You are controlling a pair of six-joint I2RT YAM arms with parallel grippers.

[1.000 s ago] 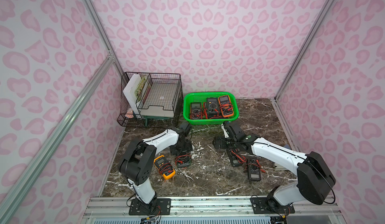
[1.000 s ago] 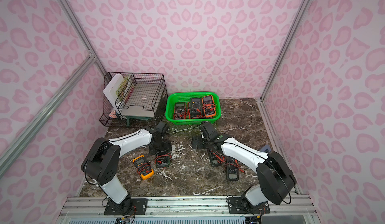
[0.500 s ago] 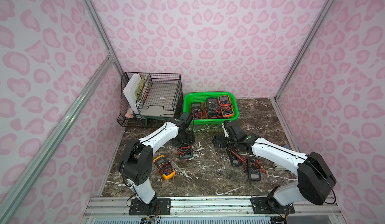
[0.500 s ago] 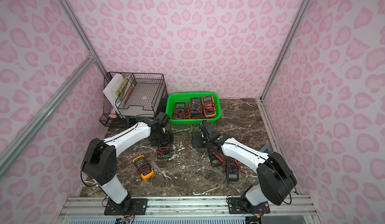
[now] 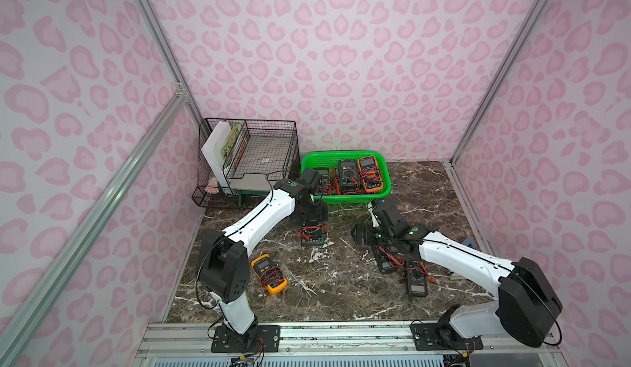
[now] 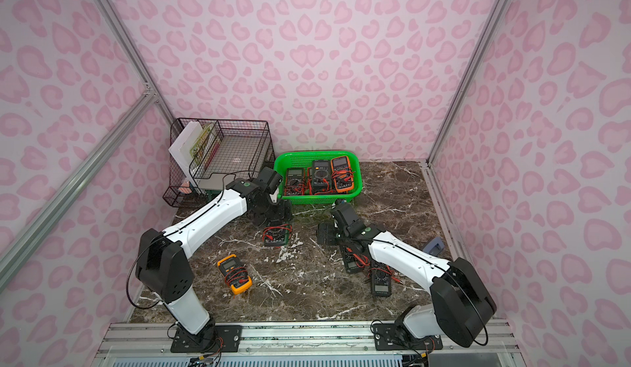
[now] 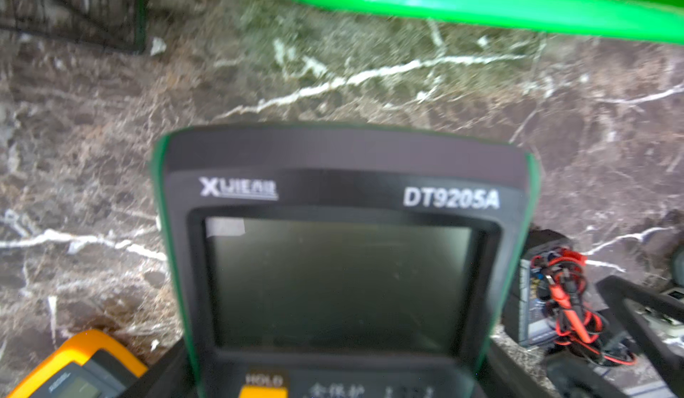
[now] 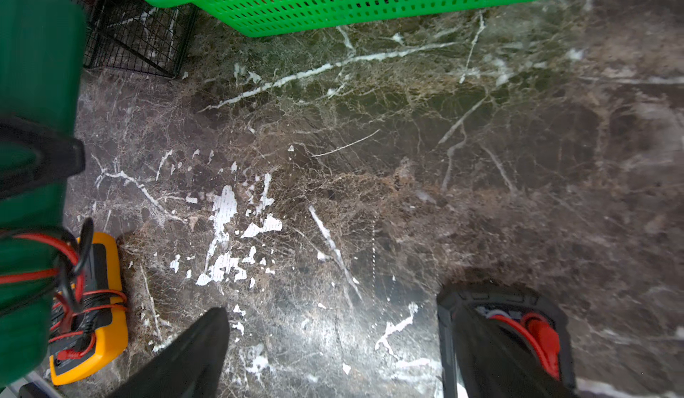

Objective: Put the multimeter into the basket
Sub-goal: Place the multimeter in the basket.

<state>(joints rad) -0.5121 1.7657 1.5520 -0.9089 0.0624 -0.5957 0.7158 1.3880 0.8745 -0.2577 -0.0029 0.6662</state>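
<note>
Since a second ago the left arm has swung toward the basket (image 5: 345, 154), carrying the green-edged multimeter (image 5: 312, 236) away from the orange multimeter (image 5: 269, 273) to a spot near the basket's front wall. Both fingers of the left gripper (image 5: 310, 215) are clamped on the meter's two long sides, held apart by its width. Seen from the left wrist, the multimeter (image 7: 344, 259) sits between the fingers face-up. Its blank screen and top end jut out past the fingertips toward the basket's rim (image 7: 481, 5), with bare marble table (image 7: 333, 81) between the two. In both top views the meter shows just below the gripper and short of the basket, not yet over it; red leads are wound round its lower half. From the right wrist its green side appears blurred at the frame edge, one black finger (image 8: 40, 155) pressed on it. Three multimeters (image 5: 348, 177) already lie in the basket. The right gripper (image 5: 361, 237) has moved only slightly: it hangs spread wide and empty above the table, near two black multimeters (image 5: 387, 262), apart from the held one
</note>
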